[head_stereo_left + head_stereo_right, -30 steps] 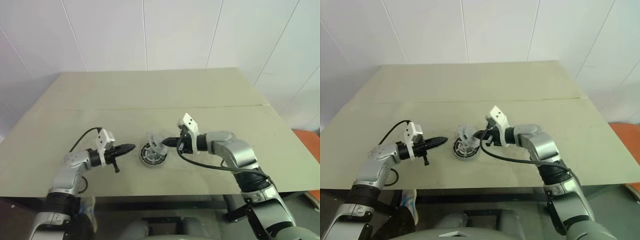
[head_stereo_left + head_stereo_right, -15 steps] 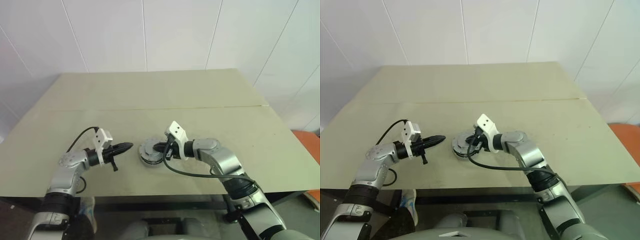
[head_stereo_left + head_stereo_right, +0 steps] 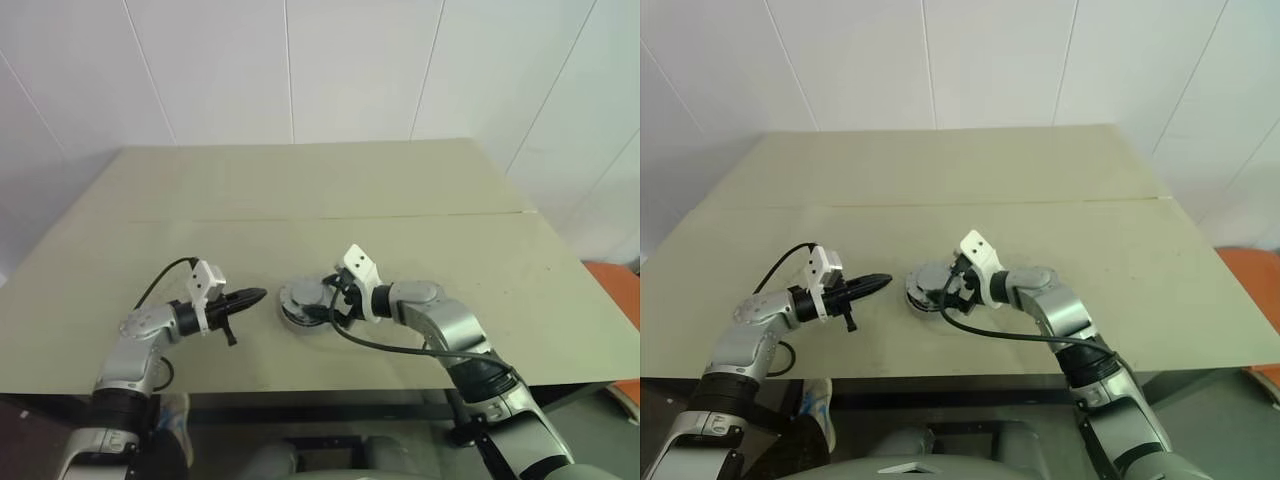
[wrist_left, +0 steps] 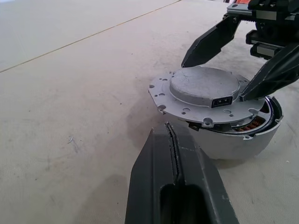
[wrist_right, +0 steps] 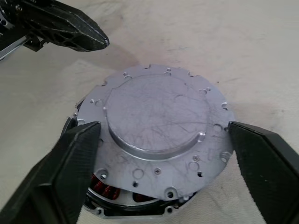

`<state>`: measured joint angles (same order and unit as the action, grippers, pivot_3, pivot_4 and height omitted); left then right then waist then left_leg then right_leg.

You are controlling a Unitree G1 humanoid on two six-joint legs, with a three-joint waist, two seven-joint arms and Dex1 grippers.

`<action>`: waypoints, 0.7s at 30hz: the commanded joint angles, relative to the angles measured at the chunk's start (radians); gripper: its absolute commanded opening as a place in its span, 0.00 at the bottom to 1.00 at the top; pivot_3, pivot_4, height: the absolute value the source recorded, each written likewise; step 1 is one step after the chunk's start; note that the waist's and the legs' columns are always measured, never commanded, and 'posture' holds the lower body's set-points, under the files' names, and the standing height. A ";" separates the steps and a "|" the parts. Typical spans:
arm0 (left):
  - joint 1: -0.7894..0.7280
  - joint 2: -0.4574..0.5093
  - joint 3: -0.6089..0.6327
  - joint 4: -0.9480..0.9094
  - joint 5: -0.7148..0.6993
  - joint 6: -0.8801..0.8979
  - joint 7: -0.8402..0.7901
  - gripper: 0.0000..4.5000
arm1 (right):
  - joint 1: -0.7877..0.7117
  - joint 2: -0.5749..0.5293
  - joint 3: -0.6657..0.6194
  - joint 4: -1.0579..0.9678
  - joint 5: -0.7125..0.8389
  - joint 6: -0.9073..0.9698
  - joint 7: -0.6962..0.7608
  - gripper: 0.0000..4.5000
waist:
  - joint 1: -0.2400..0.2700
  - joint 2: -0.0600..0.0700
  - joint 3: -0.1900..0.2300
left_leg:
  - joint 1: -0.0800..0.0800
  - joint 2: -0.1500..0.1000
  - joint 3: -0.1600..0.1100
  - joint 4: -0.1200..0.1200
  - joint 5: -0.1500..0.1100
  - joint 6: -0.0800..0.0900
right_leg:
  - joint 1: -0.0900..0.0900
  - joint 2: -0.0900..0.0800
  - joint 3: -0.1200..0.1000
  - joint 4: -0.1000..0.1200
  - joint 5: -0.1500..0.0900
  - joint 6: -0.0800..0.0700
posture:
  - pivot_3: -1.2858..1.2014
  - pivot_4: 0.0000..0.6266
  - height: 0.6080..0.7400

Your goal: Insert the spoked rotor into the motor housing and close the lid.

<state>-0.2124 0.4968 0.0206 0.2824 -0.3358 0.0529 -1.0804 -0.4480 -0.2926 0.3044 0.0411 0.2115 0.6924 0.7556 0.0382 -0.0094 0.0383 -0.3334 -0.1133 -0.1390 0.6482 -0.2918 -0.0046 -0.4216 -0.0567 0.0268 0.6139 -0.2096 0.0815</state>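
We have just let go: a second ago our right end effector gripped the lid above the motor housing mid-worktop; now its fingers stand wide either side, and the lid rests flat side up, tilted and offset, windings showing, so it likely still needs seating. Our left end effector stays clenched, empty, just beside.

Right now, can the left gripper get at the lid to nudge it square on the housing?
Probably yes. The left gripper, shut, points at the lid over bare table. The lid sits tilted and offset on the motor housing, with the open right gripper straddling it.
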 commanded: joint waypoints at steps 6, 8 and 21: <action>-0.021 -0.003 0.006 -0.017 0.002 -0.020 0.004 0.00 | -0.001 0.051 -0.011 0.076 -0.023 -0.004 -0.074 0.99 | -0.001 0.000 0.000 | 0.000 0.000 0.000 0.000 0.000 0.000 | 0.000 0.000 0.000 0.000 0.000 0.000 | 0.52 0.00 1.00; -0.020 -0.004 0.004 -0.013 0.004 -0.021 0.005 0.00 | -0.006 0.063 -0.016 0.087 -0.024 -0.013 -0.082 0.99 | -0.001 0.000 0.000 | 0.001 0.000 0.000 0.000 0.000 0.000 | 0.000 0.000 0.000 0.000 0.000 0.000 | 0.52 0.00 1.00; -0.027 -0.008 -0.001 0.002 0.017 -0.030 0.008 0.00 | -0.031 0.078 0.084 0.061 -0.076 -0.035 -0.047 0.99 | -0.005 0.000 0.000 | 0.001 0.002 0.000 -0.001 0.000 0.000 | 0.000 0.002 0.000 0.001 0.000 0.000 | 0.52 0.00 1.00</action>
<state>-0.2130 0.4880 0.0151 0.2942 -0.3195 0.0490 -1.0751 -0.4767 -0.2203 0.3384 0.0972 0.1575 0.6464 0.7013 0.0333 -0.0091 0.0383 -0.3322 -0.1114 -0.1390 0.6476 -0.2919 -0.0047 -0.4215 -0.0549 0.0267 0.6144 -0.2099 0.0811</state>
